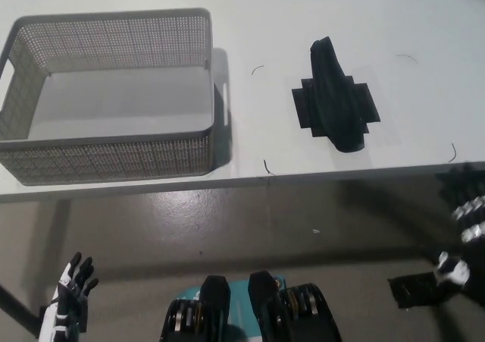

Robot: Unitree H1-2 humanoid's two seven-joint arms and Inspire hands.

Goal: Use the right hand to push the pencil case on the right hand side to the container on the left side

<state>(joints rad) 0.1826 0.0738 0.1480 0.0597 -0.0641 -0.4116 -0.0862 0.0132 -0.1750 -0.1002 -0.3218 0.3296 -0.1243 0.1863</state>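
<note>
Because the case [336, 99] lies near the counter's [136, 1] front edge, well apart from the basket [114, 156] at its left, a skewed push could tip it off. The right hand [464, 228] hangs below the front-right corner, grip unclear; the left hand [70, 296] rests low, holding nothing, fingers apart.

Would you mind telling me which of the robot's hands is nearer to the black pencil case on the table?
Right. The right hand sits below the table edge, just right of and below the pencil case. The left hand rests far off at lower left, under the container.
</note>
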